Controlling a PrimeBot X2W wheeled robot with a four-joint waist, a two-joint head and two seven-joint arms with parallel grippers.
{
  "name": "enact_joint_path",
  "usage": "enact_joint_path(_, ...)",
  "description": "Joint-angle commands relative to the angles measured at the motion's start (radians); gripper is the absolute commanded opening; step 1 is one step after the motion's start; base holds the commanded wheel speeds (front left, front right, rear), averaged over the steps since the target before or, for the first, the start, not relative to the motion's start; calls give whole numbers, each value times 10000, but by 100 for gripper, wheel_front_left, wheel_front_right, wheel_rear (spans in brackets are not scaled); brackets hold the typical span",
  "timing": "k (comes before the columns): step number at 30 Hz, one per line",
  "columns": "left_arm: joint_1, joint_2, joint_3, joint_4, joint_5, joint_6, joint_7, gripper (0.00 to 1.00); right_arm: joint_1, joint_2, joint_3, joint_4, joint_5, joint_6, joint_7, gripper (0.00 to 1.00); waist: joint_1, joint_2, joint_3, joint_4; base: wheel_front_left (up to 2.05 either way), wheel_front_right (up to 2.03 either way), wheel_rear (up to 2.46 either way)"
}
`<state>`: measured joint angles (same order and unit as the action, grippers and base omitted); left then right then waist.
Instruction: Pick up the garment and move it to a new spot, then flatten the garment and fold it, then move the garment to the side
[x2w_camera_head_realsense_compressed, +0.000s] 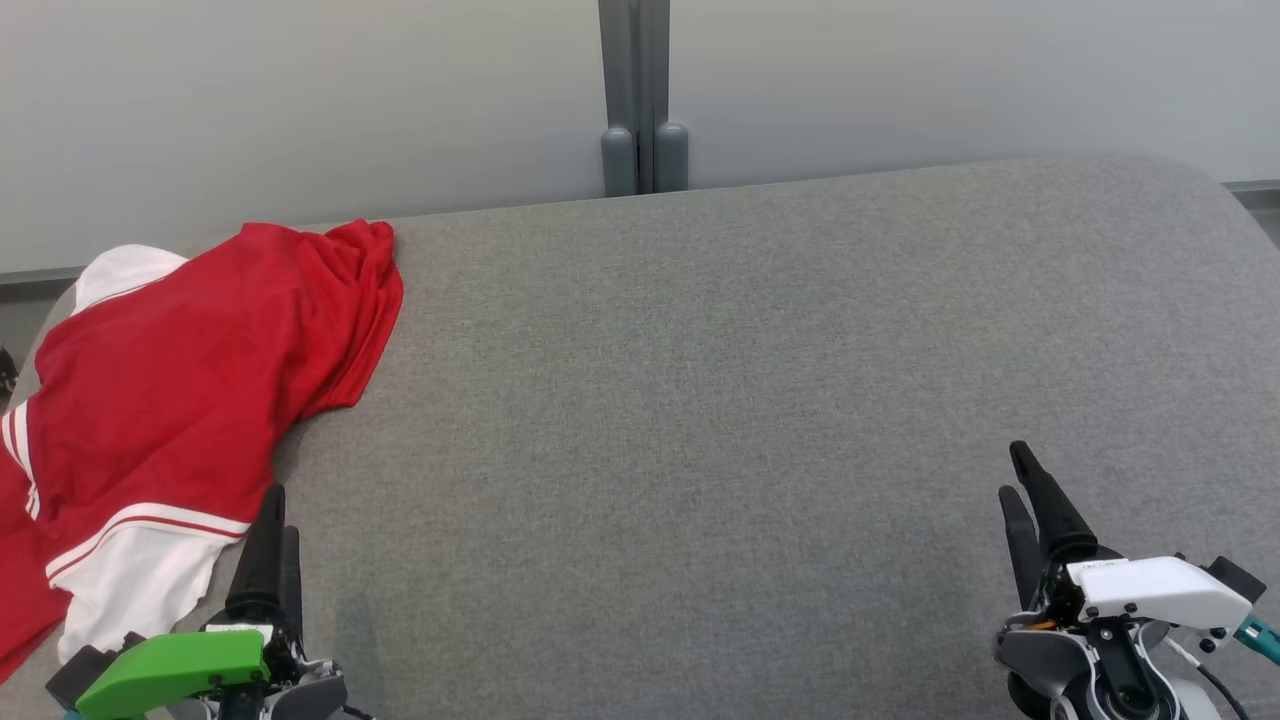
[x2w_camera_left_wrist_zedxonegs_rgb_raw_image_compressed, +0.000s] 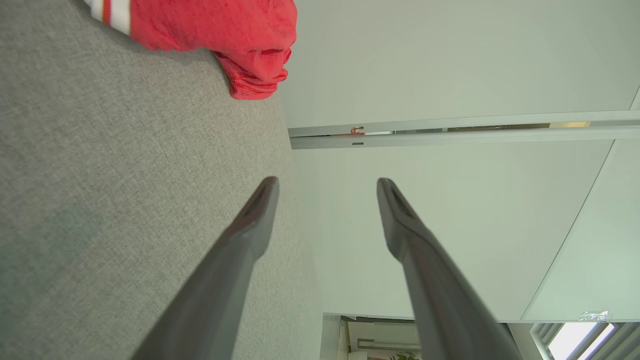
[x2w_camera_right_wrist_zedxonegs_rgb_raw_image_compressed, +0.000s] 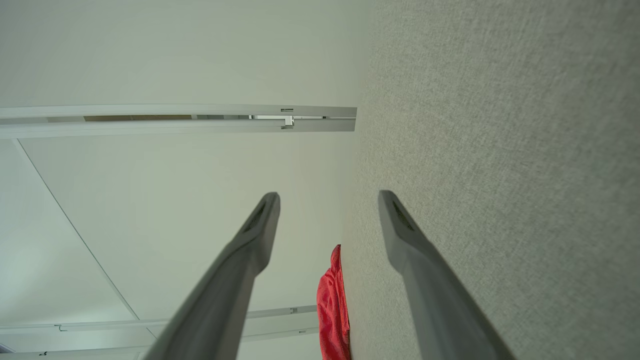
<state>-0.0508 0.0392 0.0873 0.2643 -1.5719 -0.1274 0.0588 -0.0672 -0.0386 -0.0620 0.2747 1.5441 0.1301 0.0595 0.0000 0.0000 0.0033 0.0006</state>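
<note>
Head view: high, looking forward and down over the surface (x2w_camera_head_realsense_compressed: 750, 400).
Left wrist view: low, near the surface, turned sideways, facing the wall (x2w_camera_left_wrist_zedxonegs_rgb_raw_image_compressed: 450, 60).
Right wrist view: same, mirrored.
Shared: surface, wall, red garment (x2w_camera_head_realsense_compressed: 190, 380).

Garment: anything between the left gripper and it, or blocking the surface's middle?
Nothing visible. The open left gripper sits just beside the red garment, with only bare grey surface stretching to its right.

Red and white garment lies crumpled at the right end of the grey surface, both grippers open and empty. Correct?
No: the garment lies crumpled at the left end of the grey surface, as the head view shows. Left gripper and right gripper are open and empty.
</note>
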Motion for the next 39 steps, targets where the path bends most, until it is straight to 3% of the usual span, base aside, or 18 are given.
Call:
enact_joint_path(1,-62,49,-32,-207,305,-15,-110,100,-201,-49,90,-216,-280,3,-112,100,0,0,0,3,0,0,0)
enact_joint_path(10,84,59,16,-300,1933,-6,-495,100,-202,-61,283,-442,-2144,3,-502,100,0,0,3,20,0,0,0)
enact_joint_path(24,318,77,69,-638,4808,335,-1046,100,-212,-75,587,-950,-6050,4,-1052,100,0,0,17,36,0,0,0)
enact_joint_path(39,555,93,80,-692,7847,400,-1544,100,-199,-90,871,-1047,-8888,5,-1549,100,0,0,14,80,0,0,0)
